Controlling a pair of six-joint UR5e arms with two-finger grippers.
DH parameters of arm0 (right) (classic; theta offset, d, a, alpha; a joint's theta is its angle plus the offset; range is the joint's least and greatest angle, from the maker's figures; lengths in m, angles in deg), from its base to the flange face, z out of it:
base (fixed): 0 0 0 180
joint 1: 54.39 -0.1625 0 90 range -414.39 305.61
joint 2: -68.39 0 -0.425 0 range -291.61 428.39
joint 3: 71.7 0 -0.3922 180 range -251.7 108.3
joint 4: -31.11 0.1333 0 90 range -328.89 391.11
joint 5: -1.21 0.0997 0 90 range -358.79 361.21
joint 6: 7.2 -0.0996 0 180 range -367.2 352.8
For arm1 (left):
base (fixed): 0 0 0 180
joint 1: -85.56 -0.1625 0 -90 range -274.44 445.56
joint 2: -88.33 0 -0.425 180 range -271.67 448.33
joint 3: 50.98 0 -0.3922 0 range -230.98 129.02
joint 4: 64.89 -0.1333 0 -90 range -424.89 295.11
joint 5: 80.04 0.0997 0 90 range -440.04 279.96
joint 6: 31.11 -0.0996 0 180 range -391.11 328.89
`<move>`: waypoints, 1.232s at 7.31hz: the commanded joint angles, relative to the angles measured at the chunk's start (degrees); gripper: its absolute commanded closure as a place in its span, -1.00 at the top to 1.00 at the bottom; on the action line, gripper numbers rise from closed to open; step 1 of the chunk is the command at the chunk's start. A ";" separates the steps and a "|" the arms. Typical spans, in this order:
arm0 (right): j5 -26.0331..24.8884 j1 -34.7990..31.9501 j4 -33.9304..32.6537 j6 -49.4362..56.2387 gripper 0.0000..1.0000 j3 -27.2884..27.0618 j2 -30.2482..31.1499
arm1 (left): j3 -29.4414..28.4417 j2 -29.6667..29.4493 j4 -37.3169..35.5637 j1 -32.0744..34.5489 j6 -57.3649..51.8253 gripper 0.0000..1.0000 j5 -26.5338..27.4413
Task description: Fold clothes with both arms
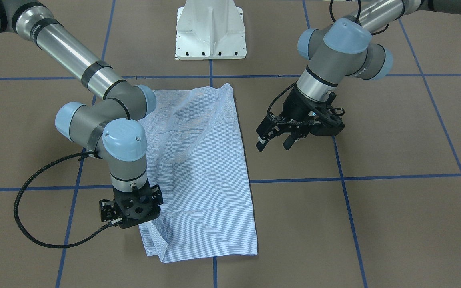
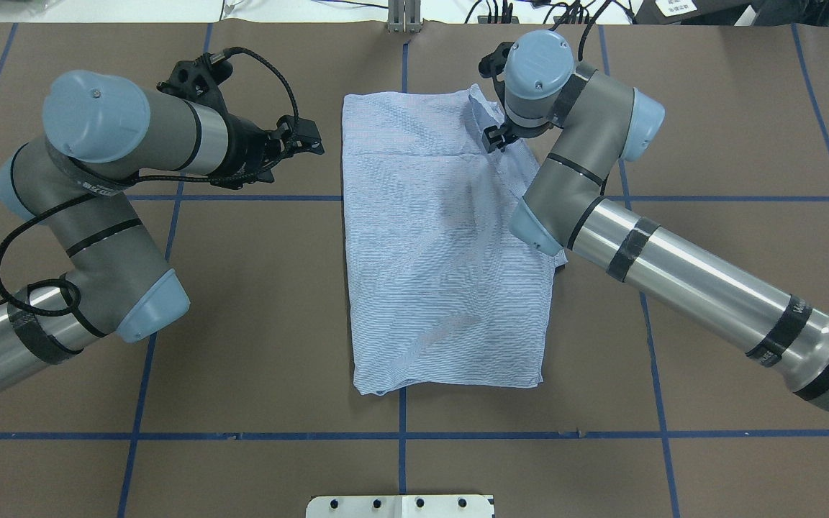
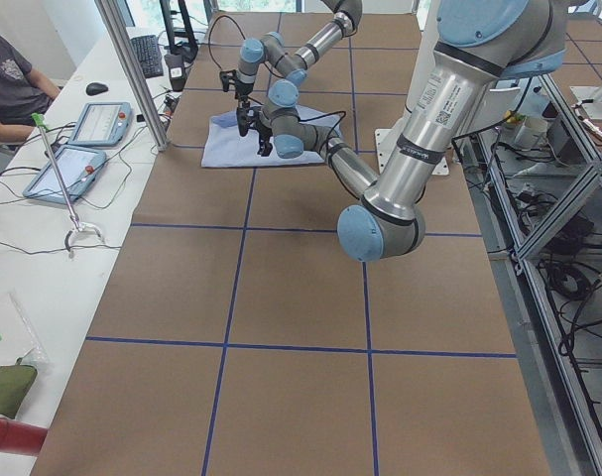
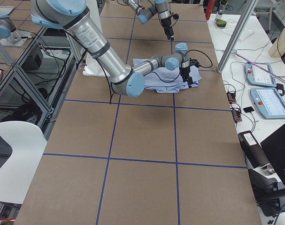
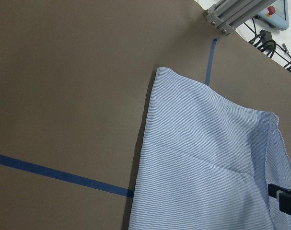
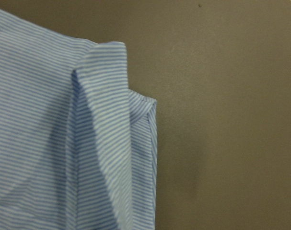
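Striped shirt (image 2: 443, 252) lies folded, approx. rectangular, corner maybe bunched.

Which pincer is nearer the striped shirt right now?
Right. The right pincer is directly over the shirt's far right corner as the robot sees it. The left pincer hangs off the shirt's left edge, apart from the fabric.

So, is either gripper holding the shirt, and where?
Left gripper is open and empty, beside the shirt. Right gripper sits over a rumpled corner; it is open, not gripping.
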 commanded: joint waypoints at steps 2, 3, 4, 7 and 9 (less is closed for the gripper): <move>0.38 -4.47 0.00 4.22 1.00 2.54 0.33 | -0.10 -0.72 -0.09 -0.10 0.00 0.99 0.06; 0.38 -5.00 0.00 4.41 1.00 3.07 0.42 | -0.10 -0.81 -0.09 -0.01 0.00 0.99 -0.02; 0.81 -5.53 0.00 4.93 1.00 3.07 0.42 | -0.10 -0.81 -0.09 -0.10 0.00 0.99 -0.02; 5.56 -5.89 0.09 4.06 1.00 0.28 -0.89 | -0.02 -0.82 -0.09 -0.01 0.00 0.99 -0.02; 5.65 -3.17 1.22 -1.02 1.00 -1.48 -1.34 | 0.07 -0.81 -0.09 -0.01 0.00 0.99 -0.02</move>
